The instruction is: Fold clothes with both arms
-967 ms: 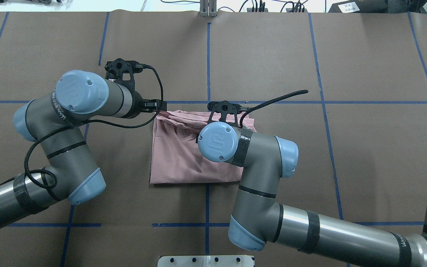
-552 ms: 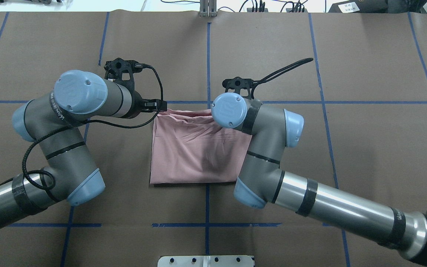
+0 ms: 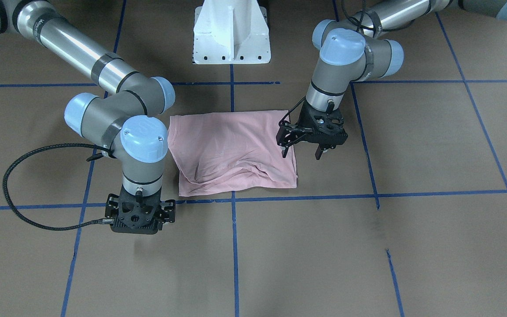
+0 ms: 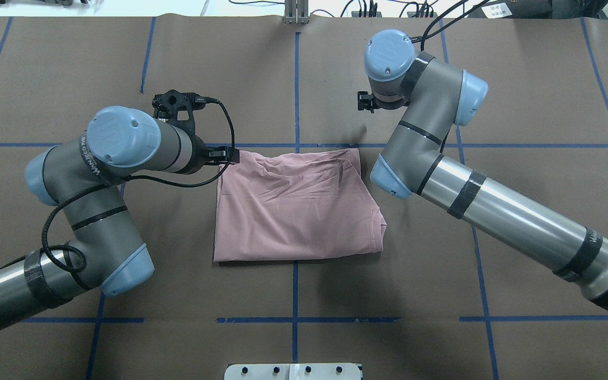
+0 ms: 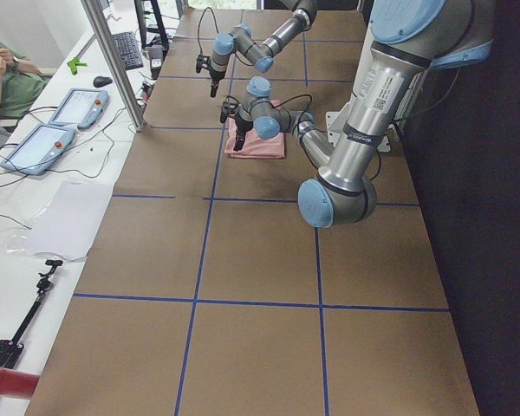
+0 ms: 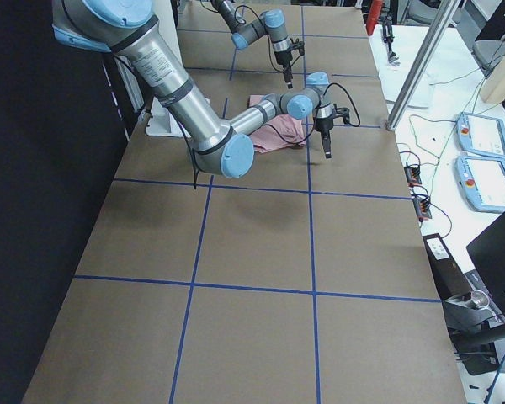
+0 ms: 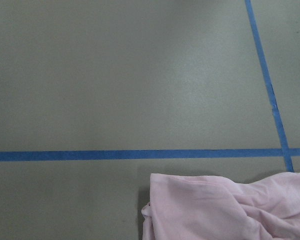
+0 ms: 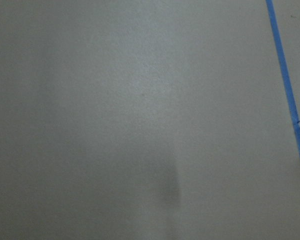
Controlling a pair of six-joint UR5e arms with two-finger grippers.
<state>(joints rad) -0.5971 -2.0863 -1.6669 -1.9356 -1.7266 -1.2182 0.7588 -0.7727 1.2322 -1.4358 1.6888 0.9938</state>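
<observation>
Pale pink T-shirt [image 4: 296, 208], a flat, rumpled rectangle, plain side up.

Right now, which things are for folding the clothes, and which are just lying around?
For the job: pink T-shirt, left arm, right arm.
Just lying about: keyboard, two tablets, paper sheet.

Even, bright overhead light; soft shadows.

A robotics lab: a brown paper-covered table [image 4: 536, 79] gridded with blue tape [image 4: 296, 84], with teach pendants [image 5: 36, 147] and a keyboard [image 5: 126, 49] alongside.
</observation>
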